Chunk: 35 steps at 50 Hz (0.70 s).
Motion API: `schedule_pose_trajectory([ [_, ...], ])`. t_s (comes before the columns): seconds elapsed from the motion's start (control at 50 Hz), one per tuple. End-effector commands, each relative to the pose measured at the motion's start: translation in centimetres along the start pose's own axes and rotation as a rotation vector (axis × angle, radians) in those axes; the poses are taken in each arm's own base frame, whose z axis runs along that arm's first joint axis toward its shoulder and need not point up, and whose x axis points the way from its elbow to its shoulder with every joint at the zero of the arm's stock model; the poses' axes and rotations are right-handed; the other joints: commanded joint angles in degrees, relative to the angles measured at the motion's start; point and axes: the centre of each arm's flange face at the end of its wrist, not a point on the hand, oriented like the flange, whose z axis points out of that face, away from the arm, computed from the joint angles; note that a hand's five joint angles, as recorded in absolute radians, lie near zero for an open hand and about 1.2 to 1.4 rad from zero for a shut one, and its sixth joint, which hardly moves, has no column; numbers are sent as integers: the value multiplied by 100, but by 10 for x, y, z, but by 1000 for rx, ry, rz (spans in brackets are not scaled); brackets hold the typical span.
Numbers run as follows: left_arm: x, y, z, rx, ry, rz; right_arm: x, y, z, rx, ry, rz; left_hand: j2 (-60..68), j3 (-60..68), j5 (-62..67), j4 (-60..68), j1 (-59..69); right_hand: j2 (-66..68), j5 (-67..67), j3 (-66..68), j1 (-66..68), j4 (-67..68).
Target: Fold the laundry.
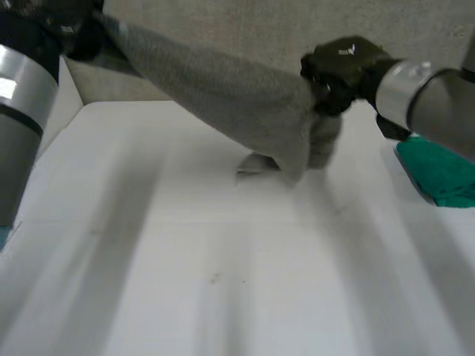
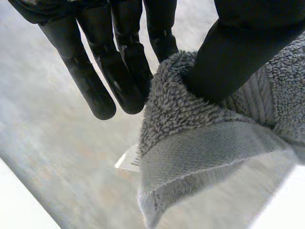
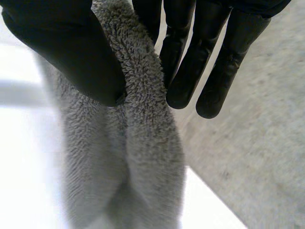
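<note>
The grey terry-cloth towel [image 1: 223, 93] hangs above the white table [image 1: 223, 289]. Its long axis slopes from the left hand [image 1: 70, 33] down to the right hand [image 1: 338, 70], which is lower and nearer the tabletop. The left hand pinches a corner between thumb and straight fingers [image 2: 121, 71] (a flat woven hem [image 2: 205, 143] and a small white label [image 2: 127, 161] show there). The right hand's thumb [image 3: 71, 57] clamps bunched cloth against its fingers. Loose towel droops below the right hand, its tip close to the table. The pile is thick, looped and soft. A teal cloth [image 1: 445, 174] lies beside the right arm.
</note>
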Motion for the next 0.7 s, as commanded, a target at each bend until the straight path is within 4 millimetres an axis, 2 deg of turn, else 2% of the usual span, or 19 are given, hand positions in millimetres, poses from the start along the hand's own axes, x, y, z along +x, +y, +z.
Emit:
schedule_pose_trajectory([
  [0.02,38,73,-33,-236,128,-7,-60,73,-54,-257,-197,-181,1148,1172,1479,1142,1435,1298,1349,1257,2445,1197],
  [0.04,46,89,-42,-294,157,-6,-66,80,-56,-274,-217,-186,1148,1172,1479,1142,1435,1298,1349,1257,2445,1197],
  [0.08,54,103,-51,-350,187,-6,-80,91,-60,-300,-255,-191,1148,1172,1479,1142,1435,1298,1349,1257,2445,1197],
  [0.1,61,116,-61,-401,215,-6,-90,103,-62,-329,-281,-193,1148,1172,1479,1142,1435,638,689,597,1785,537],
  [0.16,70,134,-76,-483,257,0,-100,123,-57,-389,-311,-190,1148,1172,1479,1142,1435,-2419,-2368,-2460,-1272,-2520],
  [0.18,77,142,-86,-530,289,-1,-98,131,-52,-419,-295,-189,767,791,1098,761,1054,-3679,-3628,-3720,-2532,-3780],
  [0.22,82,147,-96,-572,321,-3,-92,133,-47,-427,-257,-194,211,236,543,205,498,-4362,-4311,-4402,-3215,-4463],
  [0.32,88,145,-117,-681,404,-4,-79,120,-43,-369,-152,-203,-4406,-4382,-4075,-4413,-4119,-5070,-5019,-5110,-3923,-5171],
  [0.36,89,141,-119,-696,424,-6,-69,116,-44,-348,-114,-196,-4669,-4645,-4338,-4676,-4382,-5071,-5020,-5112,-3924,-5172],
  [0.38,86,135,-117,-694,425,-9,-58,117,-47,-354,-79,-181,-4770,-4746,-4439,-4776,-4483,-5121,-5070,-5162,-3974,-5222],
  [0.46,79,121,-105,-647,399,-16,-41,127,-58,-389,-37,-160,-4872,-4847,-4541,-4878,-4585,-5172,-5121,-5213,-4025,-5273],
  [0.56,73,114,-83,-586,369,-21,-35,139,-73,-433,-14,-155,-4855,-4831,-4524,-4861,-4568,-5038,-4987,-5078,-3891,-5139],
  [0.62,75,124,-70,-587,383,-36,-24,155,-77,-458,21,-186,-4805,-4780,-4473,-4811,-4518,-4987,-4936,-5028,-3840,-5088],
  [0.64,79,134,-64,-601,405,-52,-18,162,-78,-468,43,-204,-4771,-4747,-4440,-4778,-4484,-4970,-4919,-5011,-3824,-5072],
  [0.7,83,146,-58,-633,425,-73,-8,172,-79,-474,78,-226,-4738,-4713,-4406,-4744,-4450,-4869,-4818,-4910,-3723,-4971],
])
